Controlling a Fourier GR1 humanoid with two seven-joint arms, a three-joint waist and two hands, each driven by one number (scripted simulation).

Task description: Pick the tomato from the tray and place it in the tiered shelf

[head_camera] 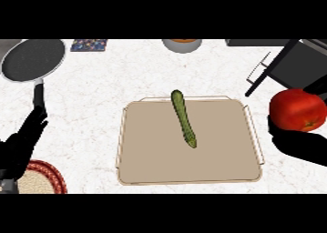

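The left hand (17, 150) is black all over, with a dull surface that shows almost no shading. Its fingers (33, 129) are long and slim and get narrower toward the tips, while the palm part is wider and has blocky edges. Below it, at the lower edge, a small piece of the left forearm (4, 185) shows in grey, with a lighter and a darker patch. The right hand (304, 148) is the same flat black. It shows as slim fingers above the tomato and a broad, rounded part below it, and its single fingers are hard to tell apart.
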